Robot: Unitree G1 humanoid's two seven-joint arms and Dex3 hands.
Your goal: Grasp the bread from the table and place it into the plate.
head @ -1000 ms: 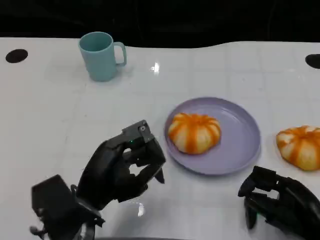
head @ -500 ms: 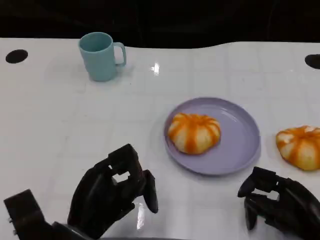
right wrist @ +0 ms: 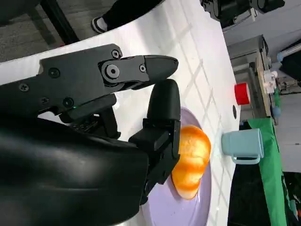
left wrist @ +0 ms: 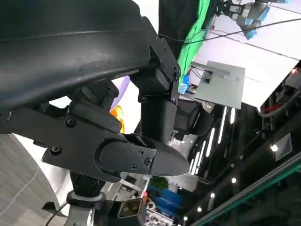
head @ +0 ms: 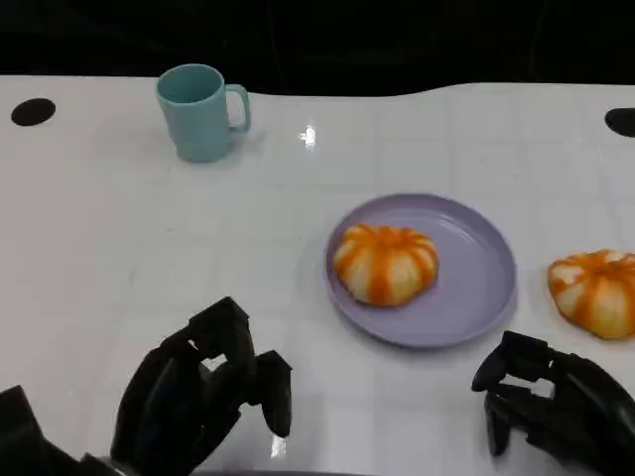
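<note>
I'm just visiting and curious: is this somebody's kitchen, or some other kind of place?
Probably a robotics lab or workshop, not a kitchen. The white table holds a staged mug, plate and bread, and the wrist views show equipment racks, cables and industrial ceiling lights.

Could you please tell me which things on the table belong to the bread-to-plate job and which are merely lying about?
Belonging to the job:
- purple plate
- bread on the plate
- bread on the table, right of the plate
- left hand and right hand, both holding nothing

Lying about:
- teal mug, far left of the table
</note>
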